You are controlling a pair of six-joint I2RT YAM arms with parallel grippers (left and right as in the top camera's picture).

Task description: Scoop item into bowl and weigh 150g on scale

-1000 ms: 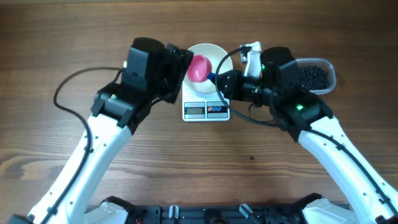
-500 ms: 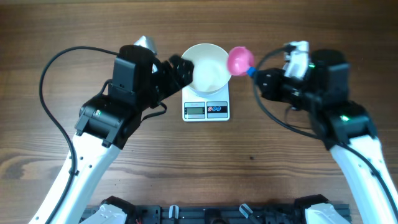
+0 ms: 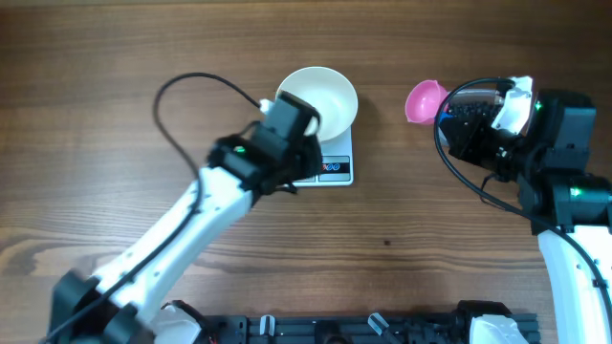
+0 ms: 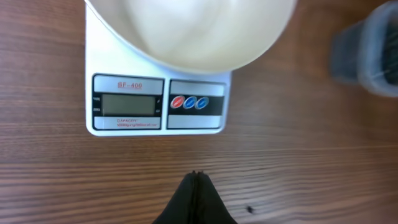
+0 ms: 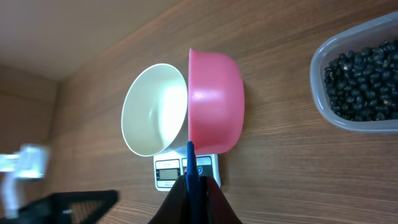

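Observation:
The white bowl (image 3: 317, 98) stands on the white scale (image 3: 337, 170), and its inside shows plain white (image 4: 186, 31). My left gripper (image 4: 196, 177) is shut on nothing, held above the front of the scale. In the overhead view the left arm covers the scale's left half. My right gripper (image 5: 193, 182) is shut on the blue handle of a pink scoop (image 5: 214, 102), which hangs right of the bowl (image 3: 424, 100). The item, small black beans (image 5: 360, 78), fills a clear container.
The clear container (image 5: 323, 93) lies at the far right, mostly under my right arm in the overhead view and blurred in the left wrist view (image 4: 367, 53). One stray black bean (image 3: 386, 242) lies on the wood in front of the scale. Cables arc above both arms.
My left gripper has closed and swung from the bowl's left side to above the front of the scale. My right arm has carried the pink scoop from over the bowl out to the right.

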